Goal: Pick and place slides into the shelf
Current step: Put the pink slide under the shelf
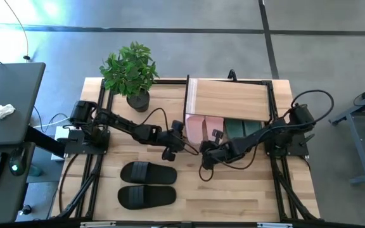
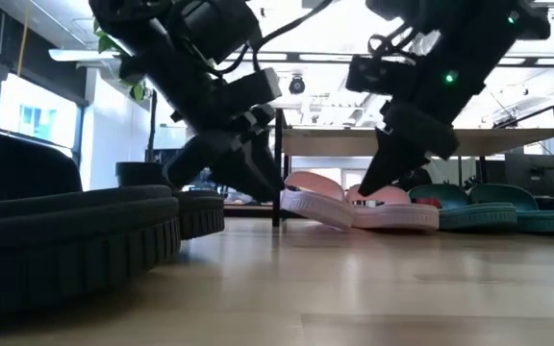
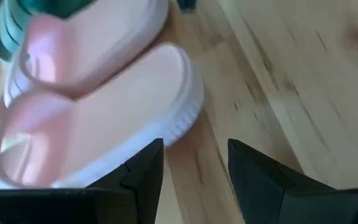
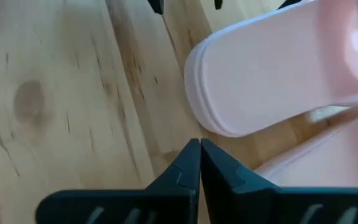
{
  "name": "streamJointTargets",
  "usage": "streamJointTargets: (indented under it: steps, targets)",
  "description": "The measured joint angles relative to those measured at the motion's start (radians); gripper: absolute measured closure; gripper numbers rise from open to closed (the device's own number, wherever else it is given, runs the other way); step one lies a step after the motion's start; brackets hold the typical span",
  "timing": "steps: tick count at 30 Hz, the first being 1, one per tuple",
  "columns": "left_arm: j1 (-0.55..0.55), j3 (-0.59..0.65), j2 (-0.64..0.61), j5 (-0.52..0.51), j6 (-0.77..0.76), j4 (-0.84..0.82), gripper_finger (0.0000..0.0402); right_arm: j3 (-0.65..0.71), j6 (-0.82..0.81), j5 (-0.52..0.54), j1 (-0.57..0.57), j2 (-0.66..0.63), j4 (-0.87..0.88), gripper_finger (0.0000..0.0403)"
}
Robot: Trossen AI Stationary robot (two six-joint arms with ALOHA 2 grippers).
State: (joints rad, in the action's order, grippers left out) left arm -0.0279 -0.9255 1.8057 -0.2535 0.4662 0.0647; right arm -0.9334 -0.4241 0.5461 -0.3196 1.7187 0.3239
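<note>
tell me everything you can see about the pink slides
The pink slides are a pale pink pair, rubbery-looking, each with one wide strap and a thick whitish sole edge. They lie side by side, the left one tilted and the right one flat on the table, tucked partly under the shelf, heels sticking out, left of the green slides. The left gripper is open near one heel; the right gripper is shut beside the other. Neither visibly touches them.

Left gripper (image 3: 194,165) sits low over the wooden table (image 3: 291,81), its two dark fingers (image 3: 143,168) parted with bare wood showing between them. Just ahead, two pale pink slides (image 3: 98,124) lie side by side, touching; the nearer one's white-edged sole almost meets one fingertip. Beyond the pink pair, a dark green slide (image 3: 17,25) peeks in at the frame's corner. Nothing sits between the fingers.
</note>
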Motion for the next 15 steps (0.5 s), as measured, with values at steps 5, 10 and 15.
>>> streamJointTargets:
  steps: [5,10,15]
  targets:
    - [-0.009,-0.001,0.019,0.0,0.0,0.035,0.0238,0.06,0.034,-0.045,0.049,0.003,-0.093,0.0403]
    - [-0.036,-0.023,0.05,0.025,-0.001,0.054,0.0238,0.105,0.068,-0.048,0.072,0.003,-0.194,0.0403]
    - [-0.052,-0.079,0.106,0.052,0.001,0.03,0.0238,0.119,0.087,-0.049,0.091,0.003,-0.219,0.0403]
